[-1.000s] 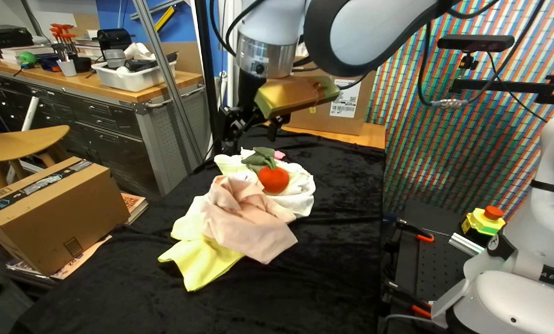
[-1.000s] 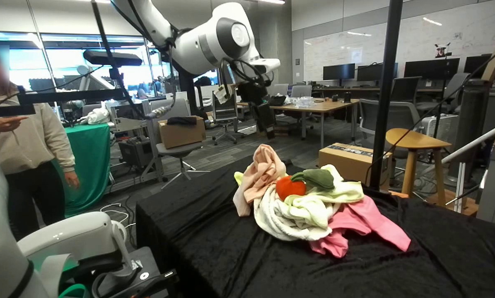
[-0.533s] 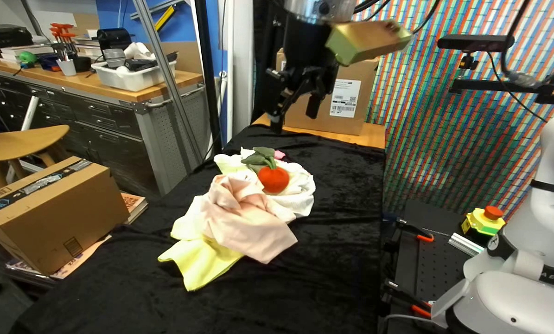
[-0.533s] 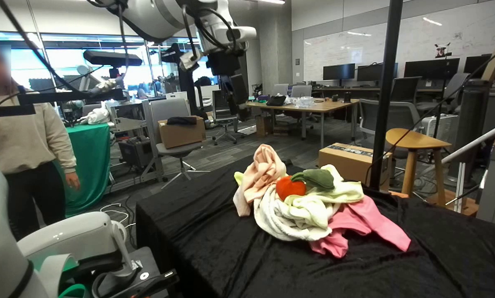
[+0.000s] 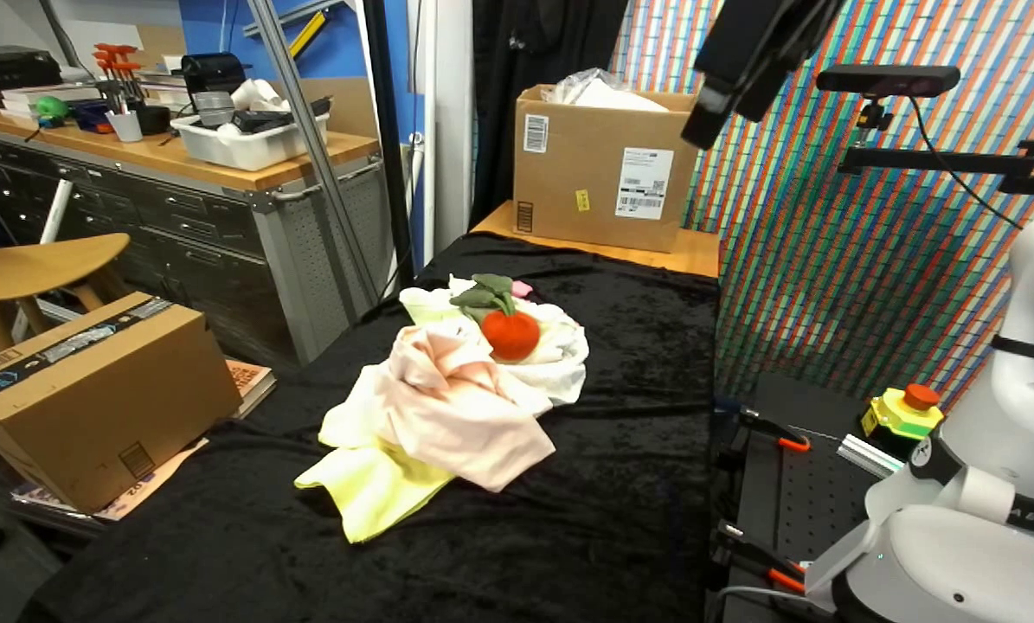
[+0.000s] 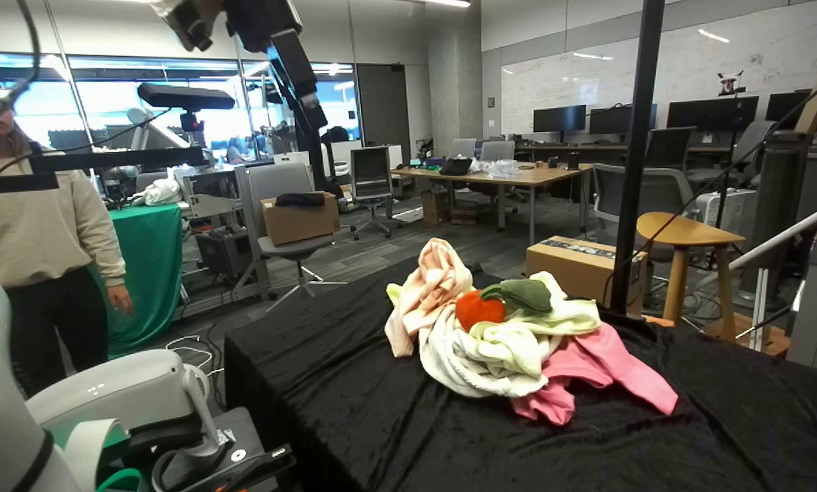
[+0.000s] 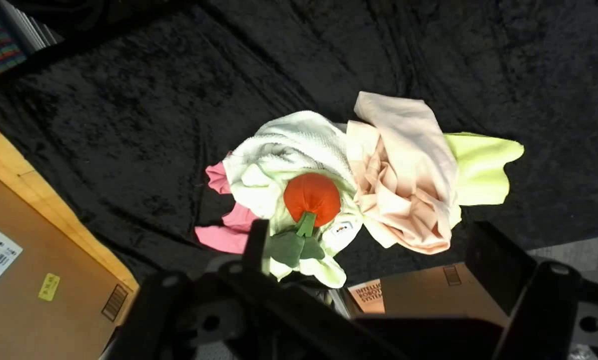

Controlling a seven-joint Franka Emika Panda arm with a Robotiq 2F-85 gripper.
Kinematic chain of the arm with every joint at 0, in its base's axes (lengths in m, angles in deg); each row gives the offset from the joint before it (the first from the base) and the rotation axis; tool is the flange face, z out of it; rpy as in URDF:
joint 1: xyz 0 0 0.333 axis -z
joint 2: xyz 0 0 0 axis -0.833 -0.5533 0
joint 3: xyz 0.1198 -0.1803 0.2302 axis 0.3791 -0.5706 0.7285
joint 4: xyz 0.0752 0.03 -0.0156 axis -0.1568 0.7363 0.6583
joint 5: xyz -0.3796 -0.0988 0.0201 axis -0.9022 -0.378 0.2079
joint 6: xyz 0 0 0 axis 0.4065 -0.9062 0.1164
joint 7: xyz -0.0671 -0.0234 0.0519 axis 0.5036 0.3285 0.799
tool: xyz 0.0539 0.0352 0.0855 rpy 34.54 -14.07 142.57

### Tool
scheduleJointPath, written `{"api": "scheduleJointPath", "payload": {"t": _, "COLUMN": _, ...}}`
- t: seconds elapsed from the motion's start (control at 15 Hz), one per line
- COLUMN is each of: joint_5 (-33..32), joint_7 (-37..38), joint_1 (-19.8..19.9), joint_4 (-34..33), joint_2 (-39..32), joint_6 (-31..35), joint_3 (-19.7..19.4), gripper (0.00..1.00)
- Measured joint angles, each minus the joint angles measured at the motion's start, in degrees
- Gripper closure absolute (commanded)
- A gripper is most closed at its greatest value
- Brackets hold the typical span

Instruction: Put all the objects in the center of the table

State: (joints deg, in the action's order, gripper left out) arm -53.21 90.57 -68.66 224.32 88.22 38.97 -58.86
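A red-orange plush ball [image 5: 510, 336] with dark green leaves [image 6: 526, 296] rests on a bunched white and pale-green cloth [image 6: 463, 369]. A pale pink cloth [image 5: 460, 407] lies against it, partly over a yellow cloth [image 5: 387, 489]. A bright pink cloth [image 6: 613, 362] sticks out from under the white one. All are heaped together on the black-covered table [image 5: 620, 484]. My gripper [image 7: 371, 240] is wide open and empty, well above the heap. It shows only partly in both exterior views, at the top edge [image 5: 728, 121].
A large cardboard box [image 5: 603, 173] stands on a wooden surface beyond the table's far end. Another box [image 5: 105, 398] sits on books beside the table. A black pole [image 6: 637, 157] rises at the table's edge. A person [image 6: 52, 253] stands near the robot base.
My gripper has moved up and away from the heap, rightward and up in one exterior picture, leftward and up in another. The ball and cloths have not moved.
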Motion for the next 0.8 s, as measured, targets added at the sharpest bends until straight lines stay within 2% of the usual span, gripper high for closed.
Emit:
{"api": "scheduleJointPath", "payload": {"t": 0.33, "joint_5": 0.0, "joint_7": -0.67, "joint_1": 0.3, "joint_4": 4.23, "joint_2": 12.2, "joint_6": -0.91, "joint_3": 1.86, "gripper": 0.0}}
{"api": "scheduleJointPath", "payload": {"t": 0.8, "joint_5": -0.01, "joint_7": -1.27, "joint_1": 3.52, "joint_4": 11.8, "joint_2": 21.44, "joint_6": 3.18, "joint_3": 2.11, "gripper": 0.0}}
